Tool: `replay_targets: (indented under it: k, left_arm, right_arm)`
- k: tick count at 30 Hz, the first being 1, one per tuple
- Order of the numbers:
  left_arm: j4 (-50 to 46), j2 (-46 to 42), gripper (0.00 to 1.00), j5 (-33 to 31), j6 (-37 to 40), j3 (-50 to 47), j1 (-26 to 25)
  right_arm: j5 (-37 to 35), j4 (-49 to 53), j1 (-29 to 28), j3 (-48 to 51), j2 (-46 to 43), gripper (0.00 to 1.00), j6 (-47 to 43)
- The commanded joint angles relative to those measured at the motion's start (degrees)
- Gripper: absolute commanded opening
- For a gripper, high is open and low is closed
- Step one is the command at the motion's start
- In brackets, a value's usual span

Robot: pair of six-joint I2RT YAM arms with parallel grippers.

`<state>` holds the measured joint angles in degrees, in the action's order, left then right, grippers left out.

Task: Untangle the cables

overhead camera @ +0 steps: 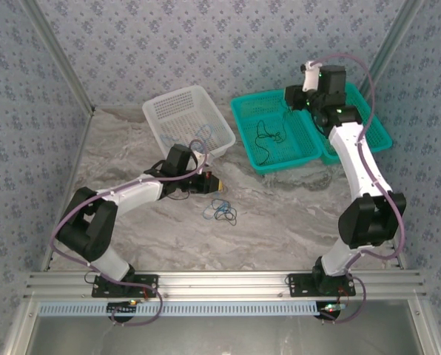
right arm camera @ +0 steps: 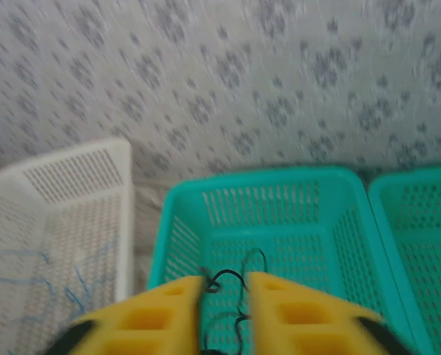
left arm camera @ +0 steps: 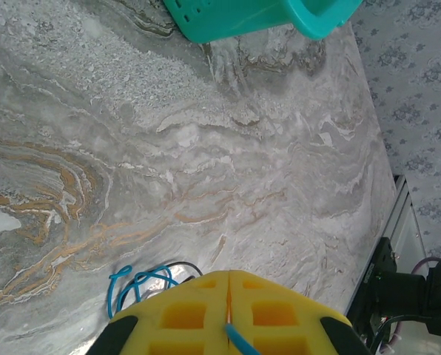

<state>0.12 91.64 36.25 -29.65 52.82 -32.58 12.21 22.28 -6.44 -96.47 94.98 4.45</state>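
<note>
A small tangle of blue and black cables (overhead camera: 222, 211) lies on the marble table in front of my left gripper (overhead camera: 214, 183). In the left wrist view my left gripper (left arm camera: 229, 276) is shut, its yellow pads pinching a blue cable (left arm camera: 240, 341). More blue and black loops (left arm camera: 139, 284) rest on the table just left of the pads. My right gripper (overhead camera: 297, 105) hovers over the teal basket (overhead camera: 244, 111). In its wrist view the right gripper (right arm camera: 225, 282) is open. A thin black cable (right arm camera: 228, 278) shows in the gap, over the basket floor (right arm camera: 280, 214).
A white basket (overhead camera: 177, 103) stands left of the teal one and holds a blue cable (right arm camera: 28, 277). A second teal basket (overhead camera: 377, 137) adjoins on the right. Patterned walls close in the back and sides. The aluminium rail (overhead camera: 220, 281) runs along the near edge.
</note>
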Motion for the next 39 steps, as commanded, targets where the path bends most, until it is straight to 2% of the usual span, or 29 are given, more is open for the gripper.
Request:
replay_targets:
  k: [1,3,4,7,10,14,18,23,28,35,39]
  left_arm:
    - [-0.1,0.5,0.00,-0.6,-1.0,2.6,0.3]
    - [-0.4,0.6,0.00,-0.8,-1.3,3.1,0.2]
    - [-0.4,0.6,0.00,-0.8,-1.5,3.4,0.1]
    - [-0.7,0.9,0.00,-0.9,-2.2,4.9,-0.9]
    - [-0.8,1.6,0.00,-1.0,-3.1,7.0,-2.2]
    - [-0.7,2.7,0.00,-1.6,-6.0,9.7,-2.9]
    - [0.2,3.8,0.00,-0.8,-8.8,12.6,-2.9]
    - [0.7,4.7,0.00,0.4,-10.9,15.7,-3.1]
    - [0.8,5.4,0.00,1.5,-12.3,17.1,-3.3]
    - [0.8,6.3,0.00,1.9,-13.3,17.8,-4.0]
    - [1.2,7.1,0.00,2.2,-14.2,18.2,-4.5]
  right_arm:
    - [-4.2,3.2,-1.1,1.5,-0.7,0.66,0.1]
    - [-5.9,3.5,-1.8,3.5,-3.3,0.99,0.5]
    - [-6.4,3.5,-2.1,4.7,-4.6,1.00,0.7]
    - [-6.6,2.7,-3.5,10.8,-10.4,1.00,1.9]
    - [-2.4,-0.4,-5.6,19.8,-17.7,1.00,2.1]
    - [-0.7,-5.4,-10.6,33.9,-27.6,1.00,1.6]
    - [4.3,-13.8,-13.5,47.6,-36.7,1.00,3.5]
    - [10.6,-26.6,-14.5,62.2,-42.5,1.00,10.7]
    - [13.1,-32.7,-18.6,66.9,-41.9,1.00,9.4]
    - [3.6,-48.1,-23.4,70.5,-34.1,1.00,15.7]
    - [-1.6,-54.0,-26.2,69.9,-27.8,1.00,15.6]
